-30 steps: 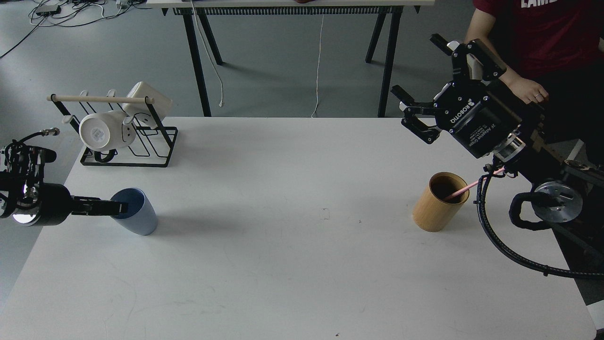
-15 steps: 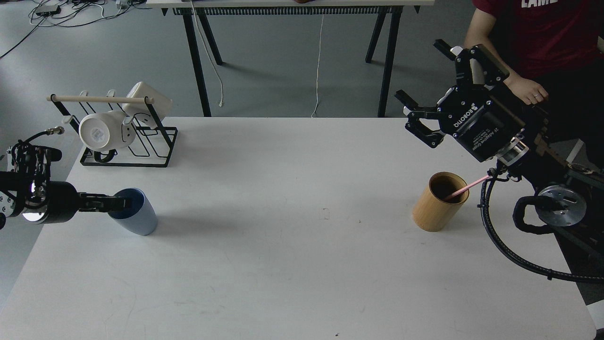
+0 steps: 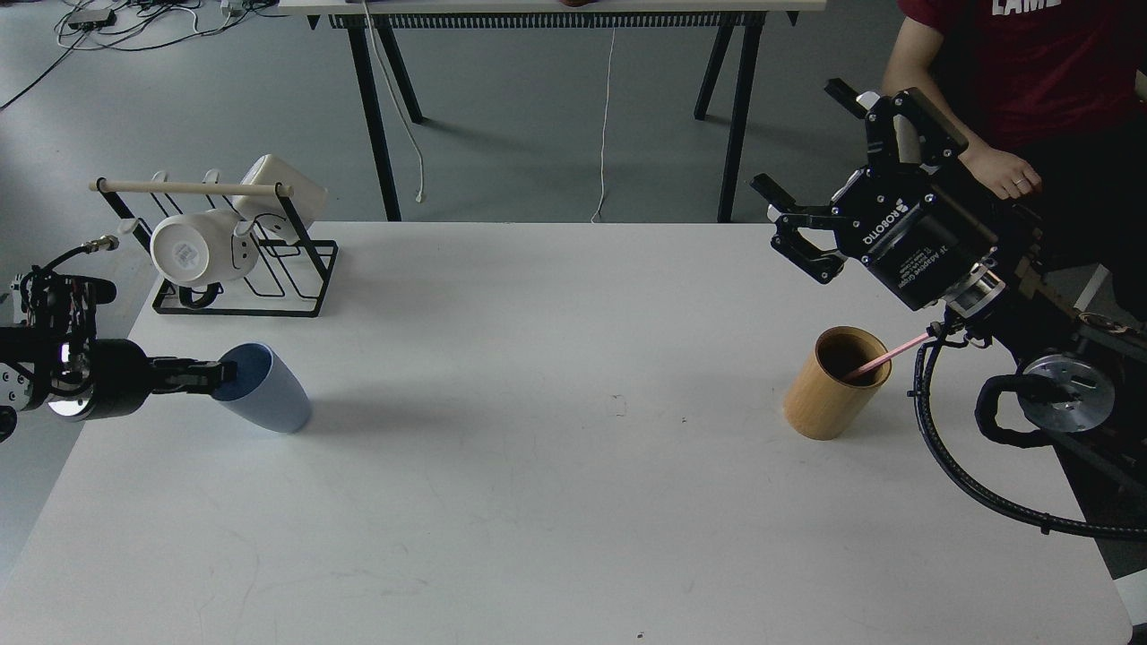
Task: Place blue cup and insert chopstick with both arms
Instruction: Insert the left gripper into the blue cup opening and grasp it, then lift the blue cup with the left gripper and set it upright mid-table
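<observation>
White table (image 3: 573, 502): left gripper (image 3: 218, 373) clamped on tilted blue cup (image 3: 269, 394) rim; right gripper (image 3: 811, 175) spread open, empty.

Even, diffuse daylight, moderately bright; soft shadows thrown rightward from the blue cup (image 3: 267, 389) and the bamboo holder (image 3: 832, 382) on the white table (image 3: 556, 502); mild sheen on the tabletop, no harsh glare; focus sharp throughout, no visible motion blur

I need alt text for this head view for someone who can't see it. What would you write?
On a white table, the left gripper grips the rim of a tilted blue cup; the right gripper hangs open above a bamboo holder holding a pink chopstick.
</observation>
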